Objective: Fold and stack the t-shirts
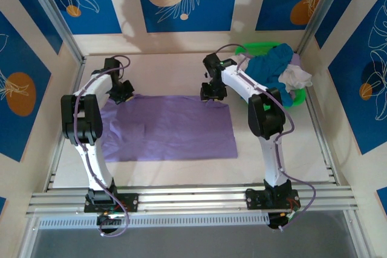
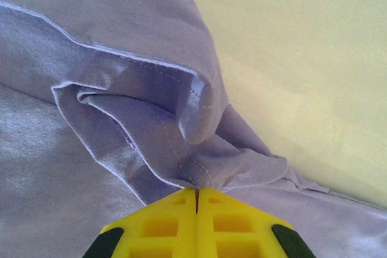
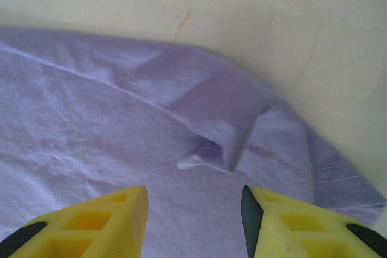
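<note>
The purple t-shirt (image 1: 169,128) is spread flat on the bench (image 1: 169,70). Its far-left corner is clamped by the left end effector (image 2: 196,194). The right end effector (image 3: 193,209) is held apart over the far-right corner. The teal t-shirt (image 1: 272,67) and white t-shirt (image 1: 299,77) are heaped in the basket (image 1: 296,98), and no stack is begun.

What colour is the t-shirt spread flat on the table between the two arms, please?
The t-shirt is plain lavender-purple, best seen in the top external view.

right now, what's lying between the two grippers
In the top view, the far edge of the lavender t-shirt runs flat from the left gripper to the right gripper; nothing else lies on that stretch.
</note>
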